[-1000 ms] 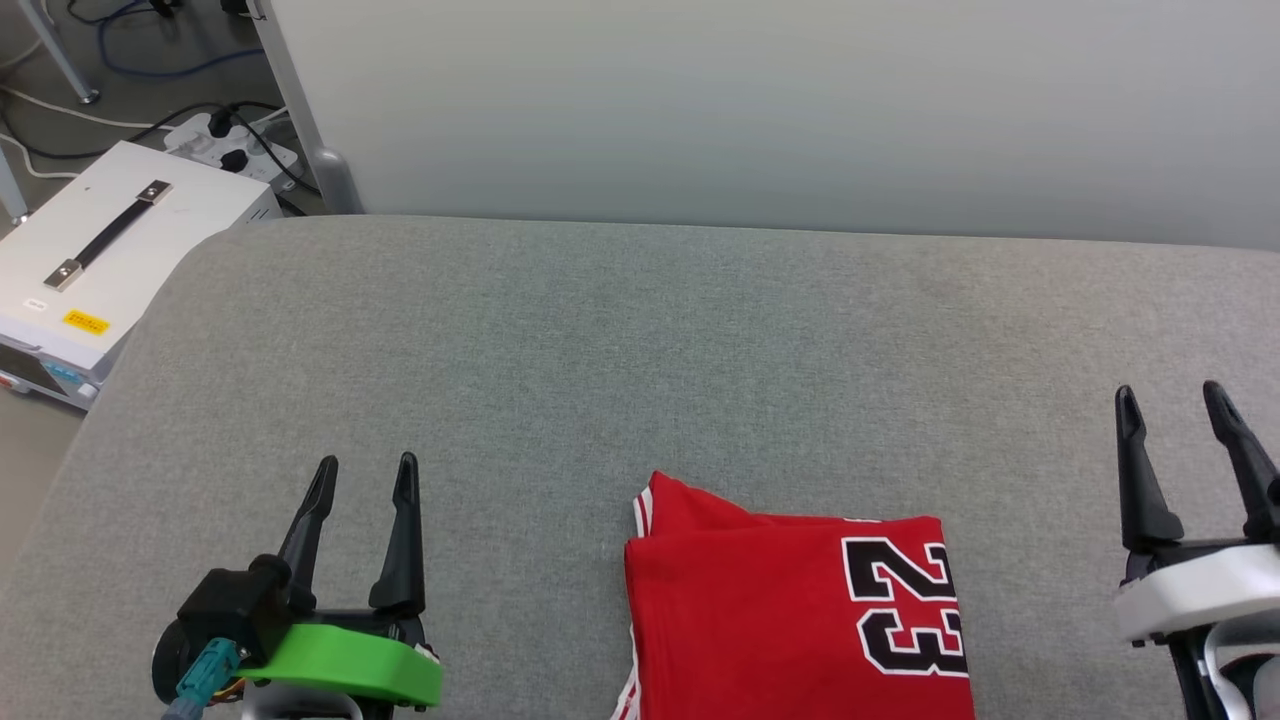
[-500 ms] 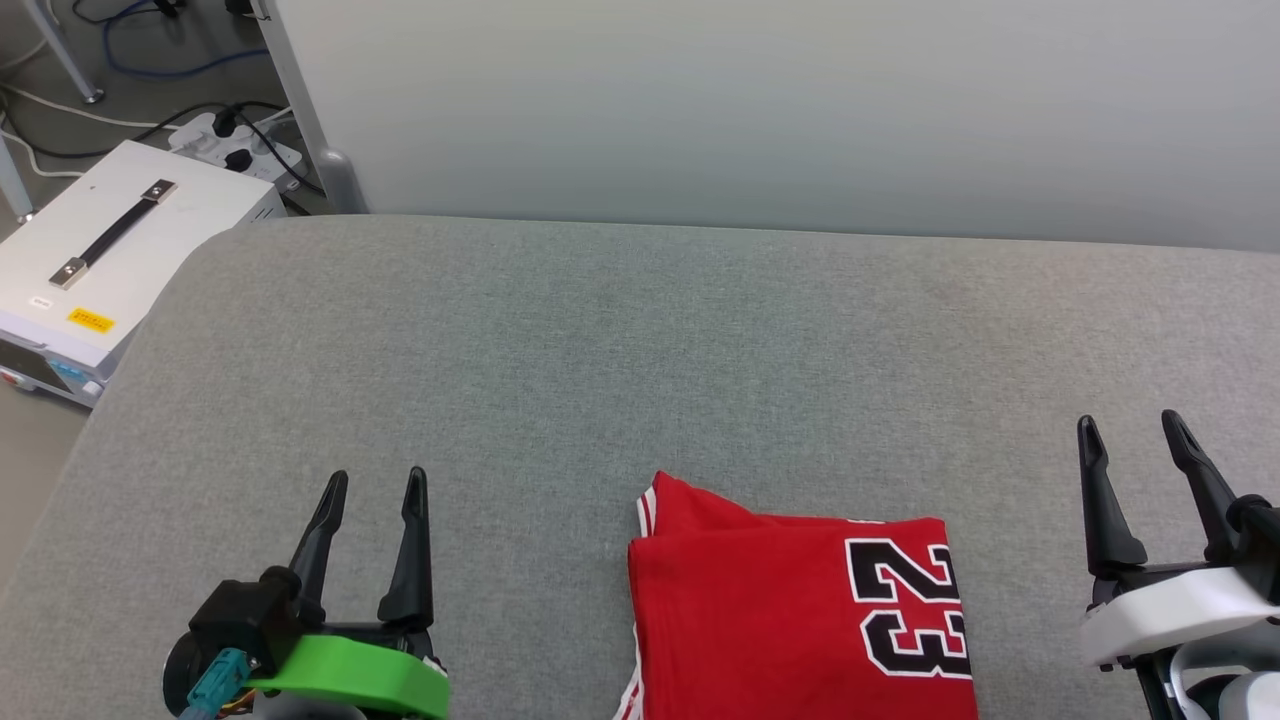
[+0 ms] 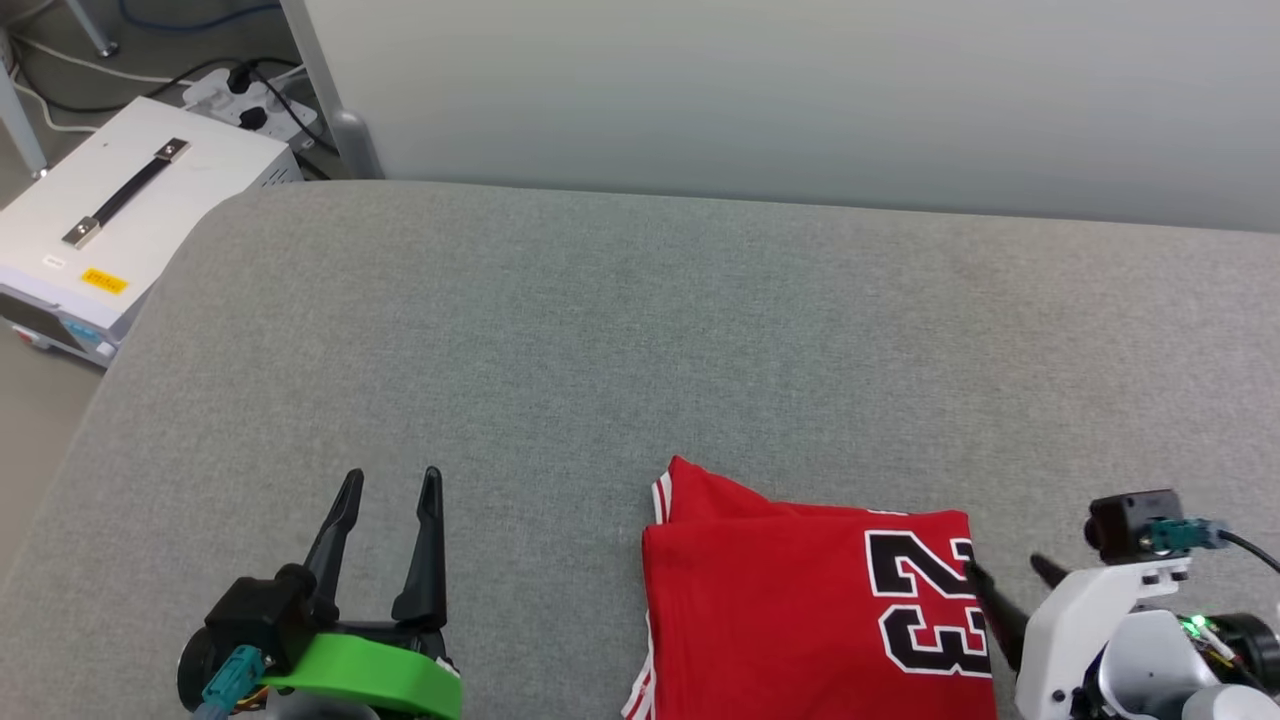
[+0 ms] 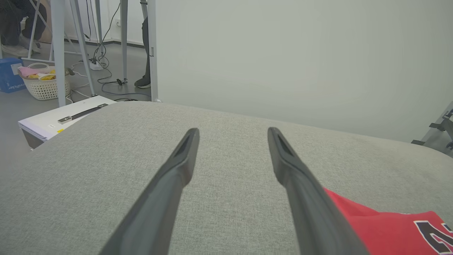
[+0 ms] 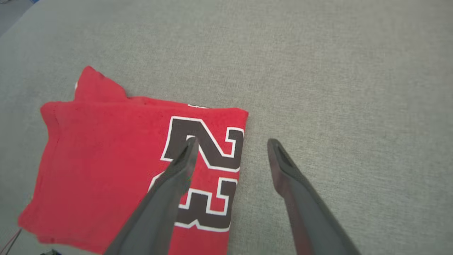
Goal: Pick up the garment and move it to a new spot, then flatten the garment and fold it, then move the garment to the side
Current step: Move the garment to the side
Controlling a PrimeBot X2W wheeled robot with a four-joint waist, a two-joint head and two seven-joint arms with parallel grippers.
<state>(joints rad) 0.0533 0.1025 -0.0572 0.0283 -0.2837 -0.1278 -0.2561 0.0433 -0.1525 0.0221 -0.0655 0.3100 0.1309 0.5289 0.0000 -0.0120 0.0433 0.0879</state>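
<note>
You worked in what looked like a lab: a white instrument case and a plugged-in power strip sat on the floor beside a pale partition and metal stand legs.

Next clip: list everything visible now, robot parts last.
grey pad: one, grey, work surface ahead
garment: one, red with black "23", folded, near edge of the pad
wall panel: one, pale, behind the pad
white case: one, white, black handle, floor left of the pad
power strip: one, white, floor behind the case
basket: one, white, floor, far left of left wrist view
left gripper: one, dark fingers, open, over bare pad left of the garment
right gripper: one, dark fingers, open, straddling the garment's right edge
</note>
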